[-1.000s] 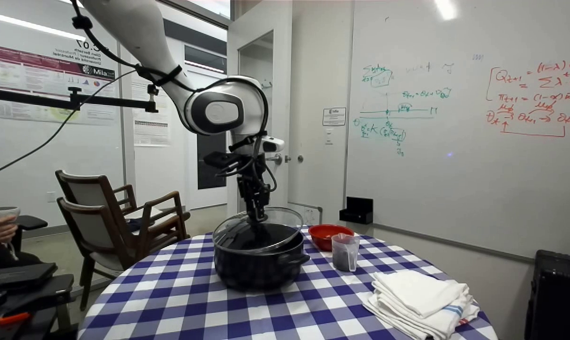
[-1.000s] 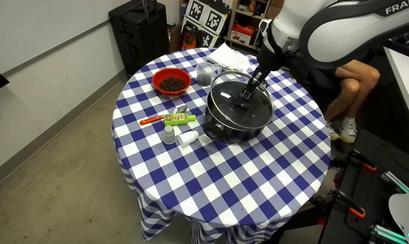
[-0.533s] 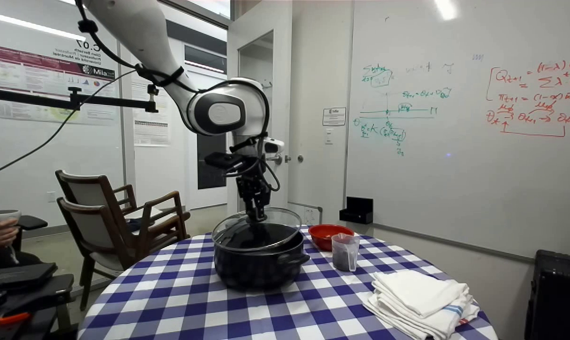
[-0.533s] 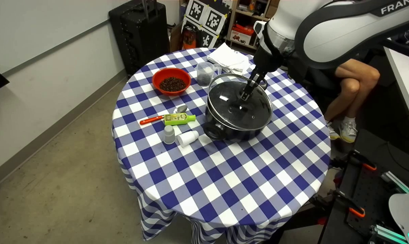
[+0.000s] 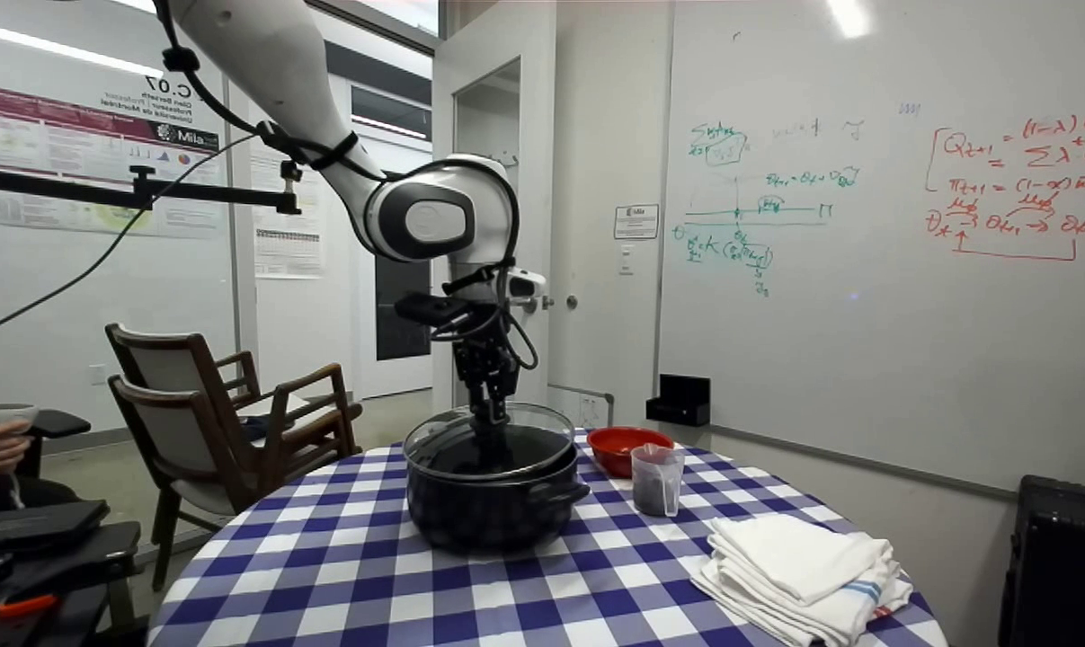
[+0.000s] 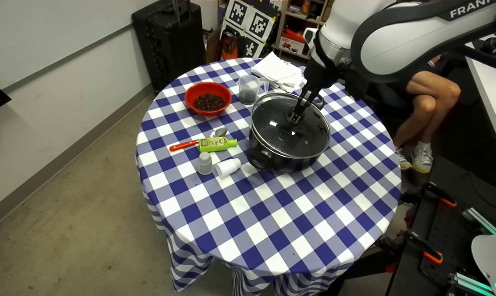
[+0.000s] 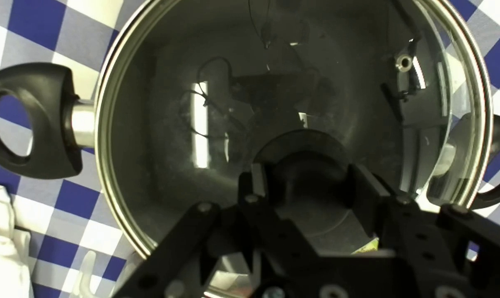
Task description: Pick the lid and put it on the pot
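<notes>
The arm bends down above the worktop, its tool pointing downward and gripping the knob of the lid, which is tilted over the black pot.

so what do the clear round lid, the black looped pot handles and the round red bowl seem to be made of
Clear round lid: glossy, likely glass; see-through with sharp reflections.
Black looped pot handles: satin, probably plastic; only soft, dull highlights.
Round red bowl: smooth, perhaps plastic from its even colour; painted metal possible.
</notes>
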